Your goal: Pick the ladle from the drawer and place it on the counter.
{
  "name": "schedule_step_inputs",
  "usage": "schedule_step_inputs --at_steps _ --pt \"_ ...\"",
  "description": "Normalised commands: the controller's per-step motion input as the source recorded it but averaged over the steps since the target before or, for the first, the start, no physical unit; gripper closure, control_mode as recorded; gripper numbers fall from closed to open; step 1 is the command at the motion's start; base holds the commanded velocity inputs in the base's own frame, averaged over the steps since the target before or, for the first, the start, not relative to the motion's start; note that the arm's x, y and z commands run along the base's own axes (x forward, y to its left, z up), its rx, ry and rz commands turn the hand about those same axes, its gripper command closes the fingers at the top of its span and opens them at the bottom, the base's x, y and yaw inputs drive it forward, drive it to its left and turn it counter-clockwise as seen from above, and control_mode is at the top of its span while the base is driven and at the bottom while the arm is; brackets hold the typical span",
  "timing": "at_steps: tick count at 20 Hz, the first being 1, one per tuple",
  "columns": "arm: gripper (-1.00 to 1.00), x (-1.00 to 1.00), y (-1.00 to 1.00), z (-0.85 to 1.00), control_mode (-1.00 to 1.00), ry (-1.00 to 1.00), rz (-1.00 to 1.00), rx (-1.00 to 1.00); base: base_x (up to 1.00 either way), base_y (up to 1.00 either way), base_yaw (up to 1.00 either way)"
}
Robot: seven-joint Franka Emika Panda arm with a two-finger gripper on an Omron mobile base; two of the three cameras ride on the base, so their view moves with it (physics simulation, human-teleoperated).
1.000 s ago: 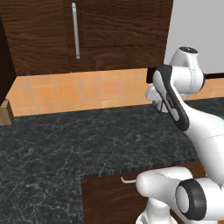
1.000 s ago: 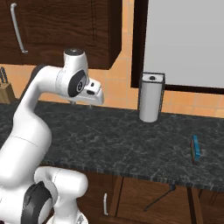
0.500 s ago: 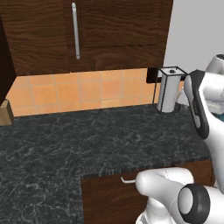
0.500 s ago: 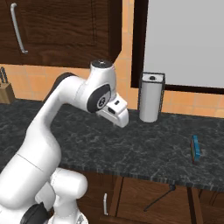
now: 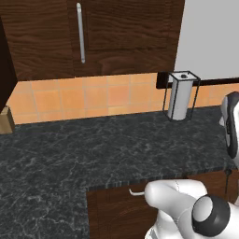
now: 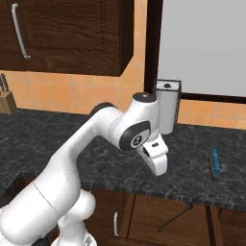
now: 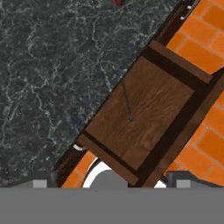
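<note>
My fingers (image 7: 105, 186) stand wide apart and empty, looking straight down into the open brown wooden drawer (image 7: 144, 116) beneath the black veined stone tabletop's (image 7: 52, 78) front edge, where the slim dark ladle (image 7: 127, 101) lies on its floor.

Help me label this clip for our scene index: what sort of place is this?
A rendered kitchen, most likely: a black veined counter under dark wood wall cabinets, an orange tiled wall behind it, and an open drawer holding a ladle.
</note>
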Motion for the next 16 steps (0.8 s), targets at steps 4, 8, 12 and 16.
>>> schedule_step_inputs --at_steps 4,8,12,16 --pt "-1.00 -1.00 -0.82 -0.68 -1.00 -0.06 -0.11 0.17 0.00 0.00 0.00" --pt "-1.00 -0.61 -0.89 -0.81 -1.00 0.06 -0.31 0.31 0.00 0.00 0.00" --pt "-1.00 0.35 -0.63 -0.72 -1.00 0.34 -0.39 0.24 0.00 0.00 0.00" --pt "-1.00 0.29 -0.49 -0.79 -1.00 0.46 -0.37 0.26 0.00 0.00 0.00"
